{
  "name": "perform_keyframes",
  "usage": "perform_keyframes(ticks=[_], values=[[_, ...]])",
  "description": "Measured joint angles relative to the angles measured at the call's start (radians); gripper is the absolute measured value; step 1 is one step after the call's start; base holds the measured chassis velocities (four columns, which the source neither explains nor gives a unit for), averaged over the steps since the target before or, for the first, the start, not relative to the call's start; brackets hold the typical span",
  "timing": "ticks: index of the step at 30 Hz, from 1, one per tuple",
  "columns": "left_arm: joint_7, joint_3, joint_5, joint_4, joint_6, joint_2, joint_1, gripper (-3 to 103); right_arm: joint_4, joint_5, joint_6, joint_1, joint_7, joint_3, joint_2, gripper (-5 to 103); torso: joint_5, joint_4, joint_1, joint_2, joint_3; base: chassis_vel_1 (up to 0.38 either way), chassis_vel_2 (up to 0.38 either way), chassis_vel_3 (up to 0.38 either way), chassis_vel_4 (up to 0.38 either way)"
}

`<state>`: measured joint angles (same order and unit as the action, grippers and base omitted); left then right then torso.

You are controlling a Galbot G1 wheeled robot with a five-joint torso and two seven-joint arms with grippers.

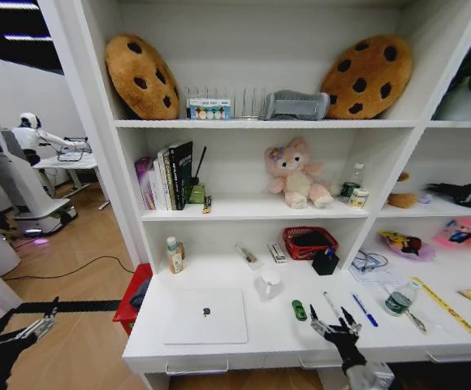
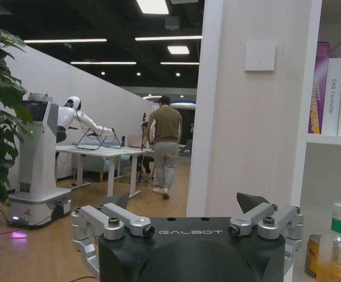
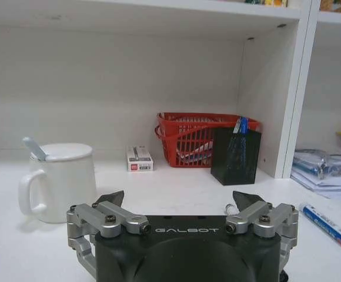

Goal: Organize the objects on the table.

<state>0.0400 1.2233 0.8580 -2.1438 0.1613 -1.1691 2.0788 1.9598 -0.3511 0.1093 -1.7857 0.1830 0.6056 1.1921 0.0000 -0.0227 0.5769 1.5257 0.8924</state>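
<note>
The right gripper (image 1: 334, 323) hovers low over the table's (image 1: 260, 345) front edge, jaws spread and empty. Just beyond its tips lies the black marker (image 1: 332, 306), with the blue pen (image 1: 365, 309) beside it and the green toy (image 1: 299, 309) on the other side. All three look light, stiff and liable to roll; the marker is best pinched across its middle. The closed laptop (image 1: 206, 316) lies further left. The left gripper (image 1: 20, 331) hangs spread off the table's left end.

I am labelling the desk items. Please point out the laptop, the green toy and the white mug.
laptop (image 1: 206, 316), head view, middle of closed lid.
green toy (image 1: 300, 310), head view, its middle.
white mug (image 3: 69, 183), right wrist view, side wall.
</note>
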Motion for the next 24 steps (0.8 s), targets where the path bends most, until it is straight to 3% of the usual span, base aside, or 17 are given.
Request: perform_keyframes(ticks=[14, 24], values=[[0.000, -0.001, -0.001, 0.000, -0.001, 0.001, 0.000, 100, -0.150, 0.034, -0.071, 0.187, 0.011, -0.134, -0.028, 100, -0.0001, 0.0002, 0.000, 0.000, 0.000, 0.000, 0.000, 0.000, 0.000], [-0.001, -0.001, -0.002, 0.000, -0.002, 0.001, 0.000, 100, -0.199, 0.034, -0.092, 0.212, 0.022, -0.144, -0.023, 103, -0.0001, 0.0001, 0.000, 0.000, 0.000, 0.000, 0.000, 0.000, 0.000]])
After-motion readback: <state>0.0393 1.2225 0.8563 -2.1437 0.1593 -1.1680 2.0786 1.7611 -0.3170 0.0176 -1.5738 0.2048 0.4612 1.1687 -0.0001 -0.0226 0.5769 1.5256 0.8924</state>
